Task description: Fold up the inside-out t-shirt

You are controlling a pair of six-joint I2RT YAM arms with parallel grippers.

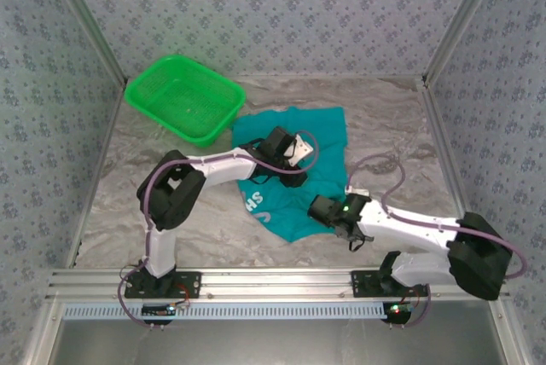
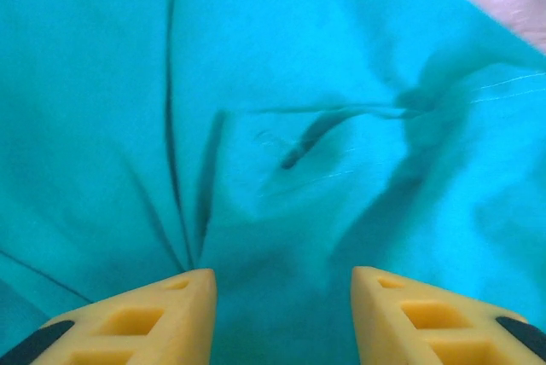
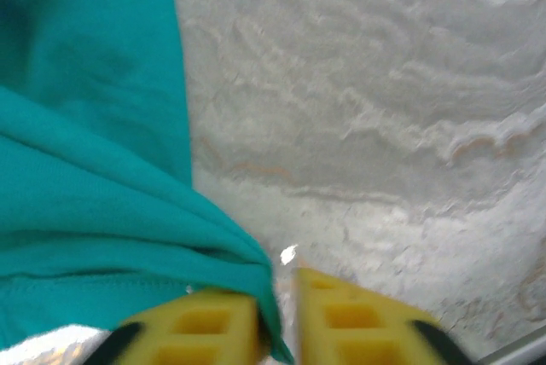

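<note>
The right tool (image 3: 277, 286) pinches the near right edge of the t-shirt (image 1: 326, 139), while the left tool (image 2: 281, 273), half open and empty, hovers over its middle.

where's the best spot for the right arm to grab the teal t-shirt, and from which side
The teal cloth t-shirt, at its near right edge, where the cloth bunches into a raised ridge beside the grey marbled table. Come in low from the right, off the table side; the right gripper straddles that point.

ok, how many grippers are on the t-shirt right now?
2. Left gripper open above the t-shirt, mid-cloth; right gripper pinches its near right edge.
</note>
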